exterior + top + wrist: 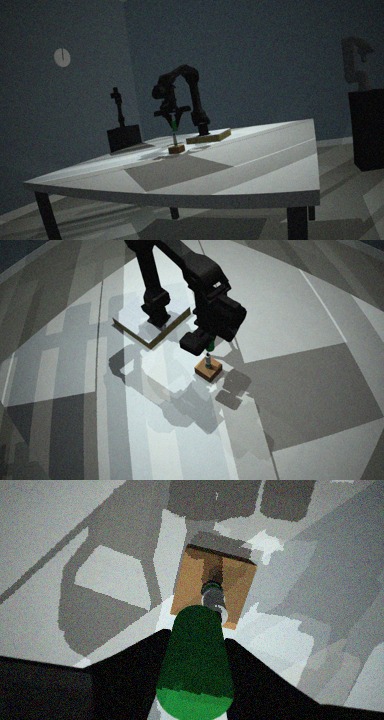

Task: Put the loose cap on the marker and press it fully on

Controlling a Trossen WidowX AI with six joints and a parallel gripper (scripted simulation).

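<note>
Currently, in the top view, the jaws (pixel 210 343) (pixel 173 124) are largely hidden by the dark arm (pixel 203 271) (pixel 194 96), and a bit of green cap (pixel 210 344) (pixel 174 125) (pixel 196 655) shows just above the marker (pixel 208 360) (pixel 175 139) (pixel 215 601). The marker stands upright in the holder block (pixel 208 369) (pixel 176 149) (pixel 187 585) on the bench (pixel 184 455) (pixel 269 169) (pixel 30 545). If the cap comes down off the axis, its rim could catch the tip and tilt, I think.

In the exterior view, the cap hangs over the marker, nearly in line. The base plate (pixel 169 330) (pixel 223 135) lies behind the block and seems not to stand in the way. Farther off, another arm on a black pedestal (pixel 124 140) looks out of reach.

In the wrist view, the jaws pinch the cap from both sides. Pressing with a weak pinch might make it slip upward; a sideways push might shift the block.
</note>
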